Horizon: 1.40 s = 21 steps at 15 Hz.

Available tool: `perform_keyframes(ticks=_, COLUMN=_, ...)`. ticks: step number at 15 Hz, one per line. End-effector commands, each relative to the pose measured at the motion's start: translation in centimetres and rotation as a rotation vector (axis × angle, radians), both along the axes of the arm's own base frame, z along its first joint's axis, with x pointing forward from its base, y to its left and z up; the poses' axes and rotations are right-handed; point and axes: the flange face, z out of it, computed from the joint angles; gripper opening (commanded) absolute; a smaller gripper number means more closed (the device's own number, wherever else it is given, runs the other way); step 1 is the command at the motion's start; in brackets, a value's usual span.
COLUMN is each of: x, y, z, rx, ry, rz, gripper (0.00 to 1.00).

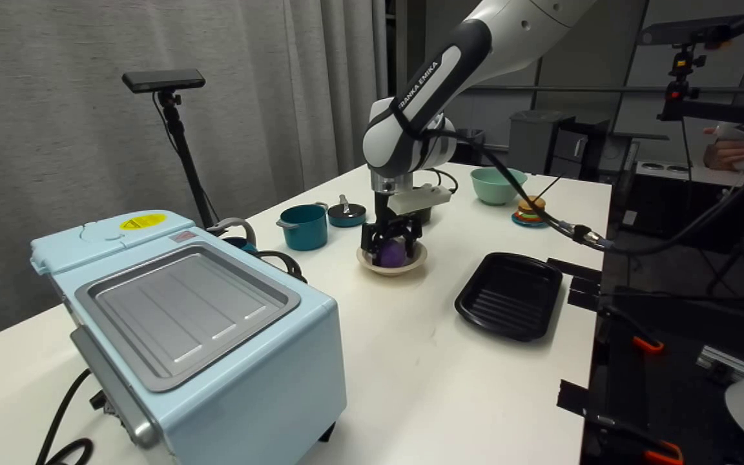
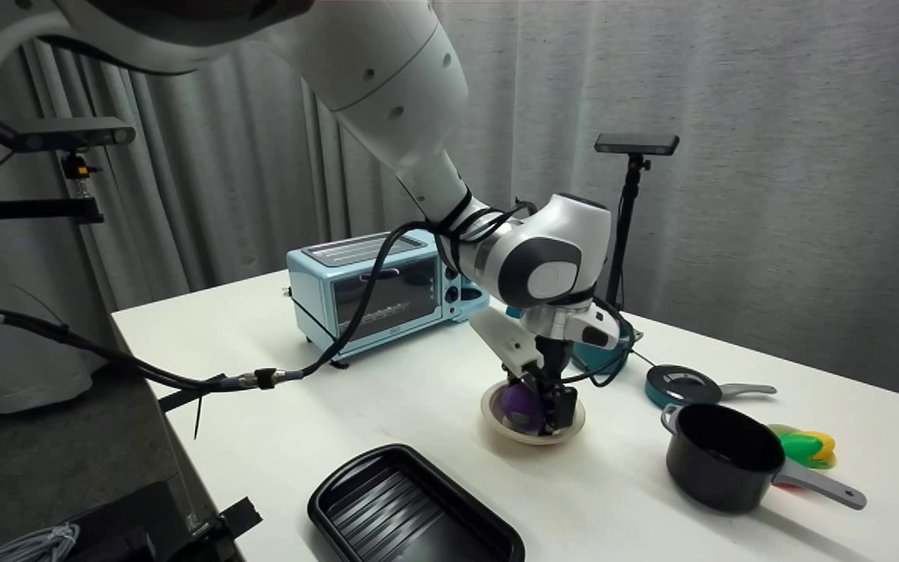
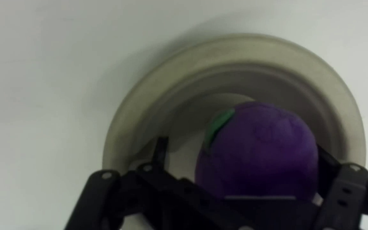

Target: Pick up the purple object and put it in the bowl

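The purple object [image 1: 392,254] is a rounded lump with a green patch; it also shows in an exterior view [image 2: 521,406] and in the wrist view [image 3: 264,143]. It sits inside the shallow beige bowl [image 1: 392,271], whose rim shows in an exterior view [image 2: 534,439] and in the wrist view [image 3: 235,48]. My gripper [image 3: 244,151] points down into the bowl, its fingers on either side of the purple object. A gap shows between the left finger and the object; the right finger is against or very close to it. The gripper [image 1: 392,240] is open.
A black tray [image 1: 511,297] lies near the table edge. A blue toaster oven [image 2: 371,293] stands at one side. A teal pot [image 1: 304,227], a pan lid [image 2: 680,386], a black saucepan [image 2: 723,460], a light green bowl [image 1: 495,186] and a toy burger [image 1: 530,210] stand around.
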Motion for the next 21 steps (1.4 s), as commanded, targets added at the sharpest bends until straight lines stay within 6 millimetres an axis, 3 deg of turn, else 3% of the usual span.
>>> perform_keyframes(ticks=1, x=0.5, y=-0.9, z=1.8, rx=0.02, ry=-0.007, rz=-0.02, gripper=1.0)
perform_keyframes(ticks=8, x=0.6, y=-1.6, z=4.5, rx=0.025, ry=-0.05, rz=-0.033, gripper=1.0)
perform_keyframes(ticks=9, x=0.8, y=-1.2, z=3.1, rx=-0.006, ry=-0.049, rz=-0.017, gripper=1.0)
perform_keyframes(ticks=21, x=0.8, y=-1.4, z=3.8, rx=-0.006, ry=-0.057, rz=-0.02, gripper=1.0)
